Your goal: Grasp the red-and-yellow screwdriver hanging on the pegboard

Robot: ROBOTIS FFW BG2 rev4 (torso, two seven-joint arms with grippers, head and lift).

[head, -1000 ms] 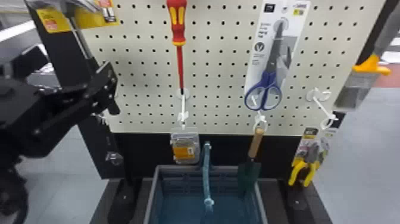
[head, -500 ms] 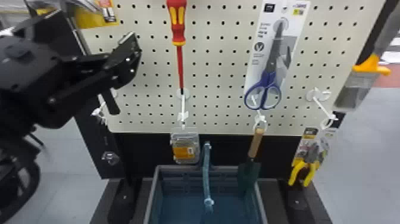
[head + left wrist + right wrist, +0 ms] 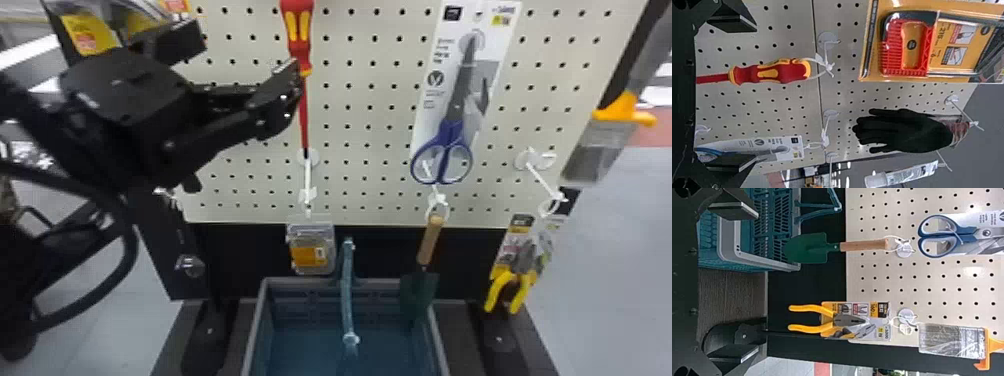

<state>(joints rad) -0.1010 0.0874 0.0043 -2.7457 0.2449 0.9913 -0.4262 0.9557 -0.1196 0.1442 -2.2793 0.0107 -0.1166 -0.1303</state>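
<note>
The left end effector (image 3: 245,65), fingers apart, is near the red-and-yellow screwdriver (image 3: 298,45); the right end effector (image 3: 757,283), also spread, is well right of it

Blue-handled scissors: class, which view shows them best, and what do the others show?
Head view: the scissors appear whole, including the blades. The right wrist view shows the handles, but its edge crops the blades. In the left wrist view, the left end effector partly covers them.

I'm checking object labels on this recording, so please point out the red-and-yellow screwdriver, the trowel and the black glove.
Red-and-yellow screwdriver (image 3: 787,72): left wrist view, on its handle.
Trowel (image 3: 811,248): right wrist view, on its green blade.
Black glove (image 3: 914,132): left wrist view, on its broad middle part.
</note>
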